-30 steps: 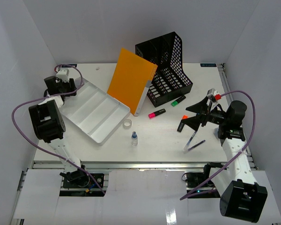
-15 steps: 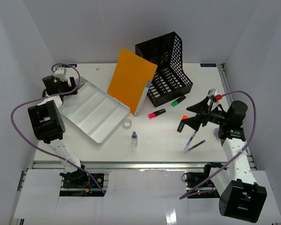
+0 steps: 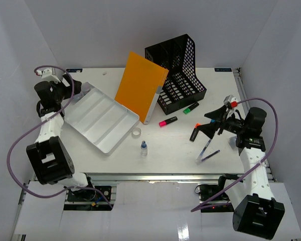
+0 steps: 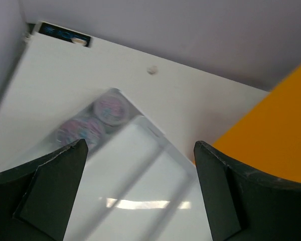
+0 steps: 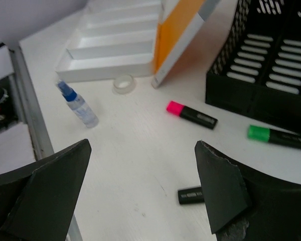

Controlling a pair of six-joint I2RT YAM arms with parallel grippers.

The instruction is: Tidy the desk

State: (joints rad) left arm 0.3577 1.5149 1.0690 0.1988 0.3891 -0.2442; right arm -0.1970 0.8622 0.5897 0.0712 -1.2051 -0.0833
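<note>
Broadly, the desk [image 3: 175, 148] runs long axis left-to-right; left fingers [image 4: 50, 196] and right fingers [image 5: 45, 196] spread, empty.

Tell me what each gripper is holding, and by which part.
Nothing. Both jaws are open and empty: left gripper above the white tray, right gripper above the desk.

**L arm swings out, jaws spread**

L gripper [image 4: 140, 145] jaws stand wider apart than 1 s ago. Its wrist has shifted left, off the far-left corner of the white tray [image 3: 110, 125], w/ fingers now pointing back at that corner. L arm [image 3: 49, 131]: big black elbow block has dropped from beside the tray toward the front rail of the desk [image 3: 180, 145]. Purple cable [image 3: 10, 163] loop hangs lower w/ it
</note>
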